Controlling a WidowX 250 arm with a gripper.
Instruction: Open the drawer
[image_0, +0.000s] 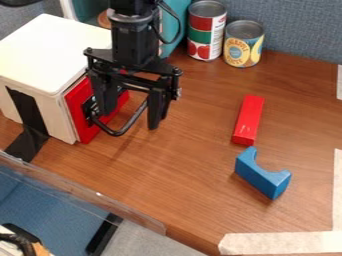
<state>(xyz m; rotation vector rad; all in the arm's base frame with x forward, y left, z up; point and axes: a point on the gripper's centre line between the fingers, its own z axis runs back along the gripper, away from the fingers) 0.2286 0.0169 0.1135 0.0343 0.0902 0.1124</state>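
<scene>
Drawer opening, at the approach stage. The red drawer (77, 107) lies just to the left of the jaws and partly behind them; its front sits close against the white box (53, 55), with no distinct gap to mark it as pulled out, so it is judged shut or very nearly so. What appears done is the placing of the jaws at the dark bow-shaped handle (118, 133), whose bar runs between and below the fingertips. What remains is to secure the handle, by closing on it or hooking it, and then to draw the front away from the box. Whether a finger touches the bar cannot be told from this angle.

Pose: the black arm (133, 42) enters at the top edge, and the gripper (129, 120) hangs nearly upright, fingers pointing down toward the desk (194, 175). The jaws stand wide, with no grip on the bar evident. One finger overlaps the drawer front in view; the other hangs farther right, on the outer side of the bar. The coming pull would probably run toward the open desk in front of the drawer; too shallow a hook could let the bar slip free.

Surroundings: well to the right of the jaws lies a red block (248, 120), with a blue arched block (264, 176) nearer the viewer. Two cans (207, 31) (243, 45) stand beyond the jaws, to the upper right.
</scene>
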